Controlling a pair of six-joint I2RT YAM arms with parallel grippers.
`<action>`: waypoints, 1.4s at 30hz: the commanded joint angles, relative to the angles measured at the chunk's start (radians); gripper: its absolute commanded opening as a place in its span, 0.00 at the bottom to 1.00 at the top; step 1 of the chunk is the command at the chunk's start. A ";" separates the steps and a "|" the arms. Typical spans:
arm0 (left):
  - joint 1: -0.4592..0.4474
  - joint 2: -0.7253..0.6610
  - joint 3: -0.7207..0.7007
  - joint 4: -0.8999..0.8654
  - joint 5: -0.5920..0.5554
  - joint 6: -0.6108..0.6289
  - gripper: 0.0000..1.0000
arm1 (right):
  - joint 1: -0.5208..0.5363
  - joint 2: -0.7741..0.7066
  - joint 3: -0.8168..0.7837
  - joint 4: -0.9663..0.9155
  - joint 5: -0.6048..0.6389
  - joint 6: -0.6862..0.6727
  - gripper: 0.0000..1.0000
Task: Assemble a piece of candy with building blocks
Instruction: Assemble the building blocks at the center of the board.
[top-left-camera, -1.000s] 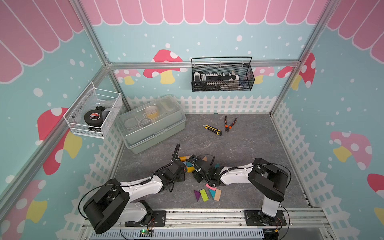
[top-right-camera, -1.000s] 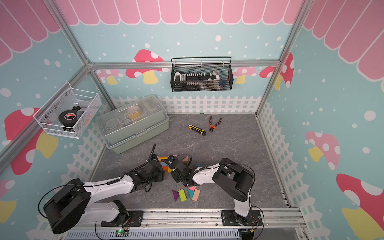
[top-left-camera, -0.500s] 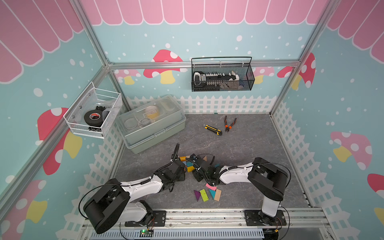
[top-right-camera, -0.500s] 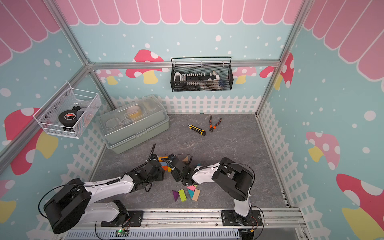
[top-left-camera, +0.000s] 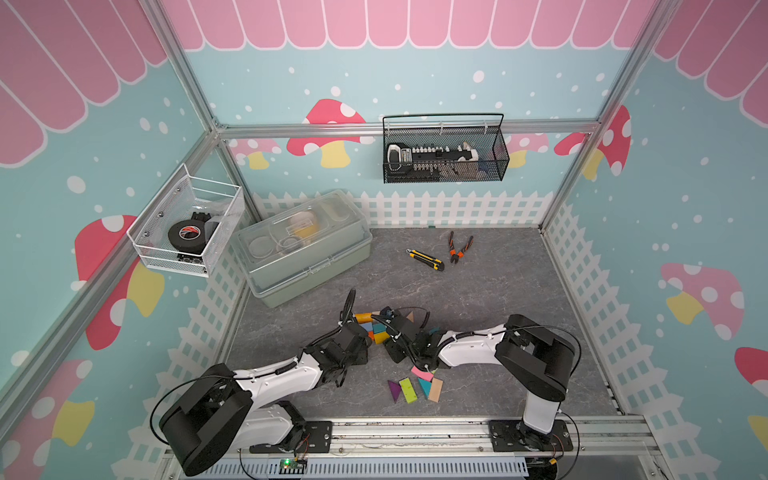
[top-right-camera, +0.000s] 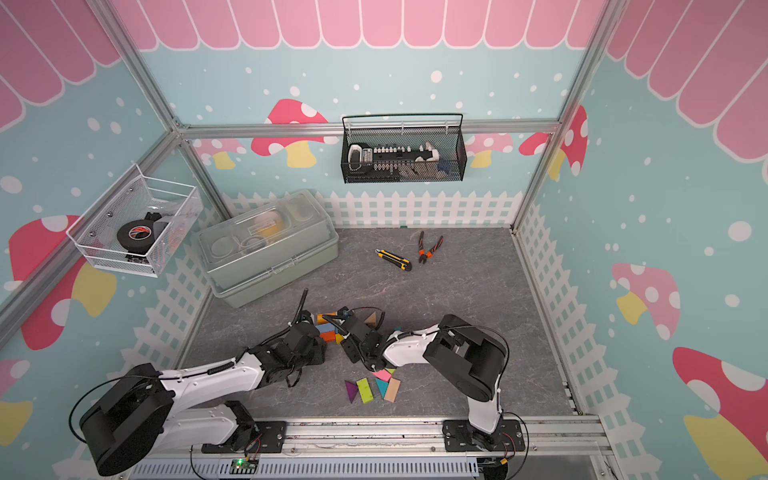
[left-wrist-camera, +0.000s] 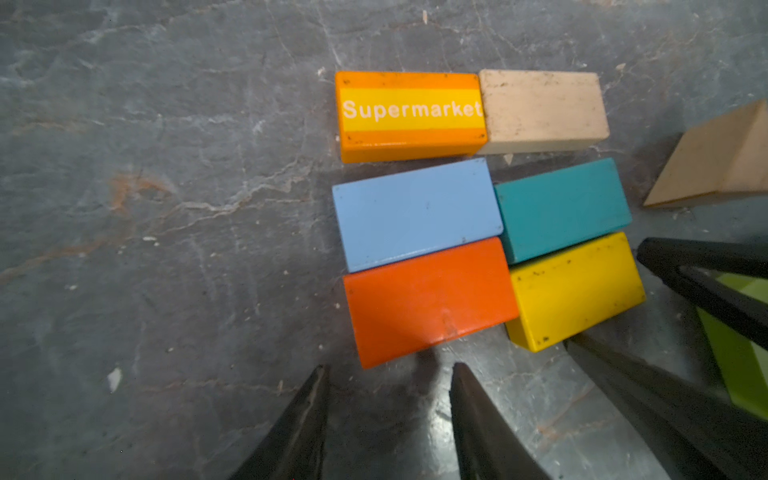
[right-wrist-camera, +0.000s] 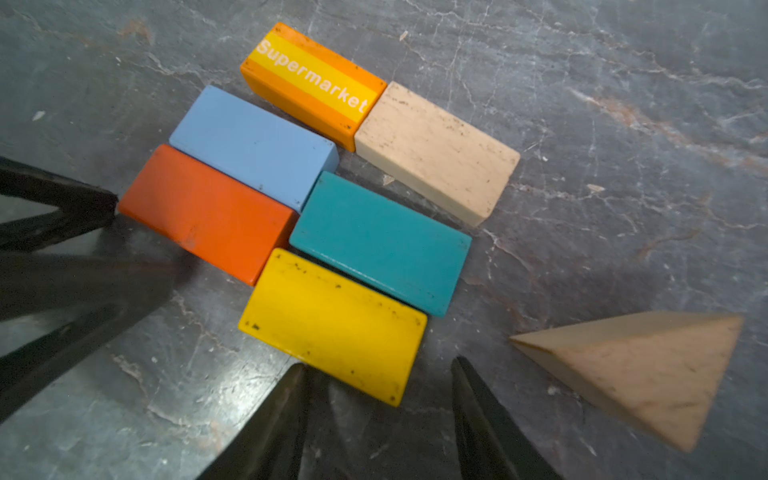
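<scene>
- Six blocks lie flat together on the desk.
- Left gripper: apart, empty, beside orange block.
- Right gripper: apart, empty, at yellow block.
- Nudge edges gently to close gaps.

I count six rectangular blocks packed in my cluster, one tan wedge beside it, six more blocks near my bases, one utility knife and one pliers.
</scene>
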 joint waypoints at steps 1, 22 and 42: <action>0.009 0.038 -0.008 -0.071 -0.017 -0.023 0.47 | -0.002 0.036 0.016 -0.033 -0.009 0.016 0.59; 0.031 0.045 0.001 -0.052 -0.023 -0.003 0.45 | -0.005 0.098 0.047 -0.036 0.034 0.078 0.63; 0.032 0.037 0.007 -0.043 -0.011 0.019 0.46 | -0.018 0.001 0.011 -0.034 -0.023 -0.011 0.67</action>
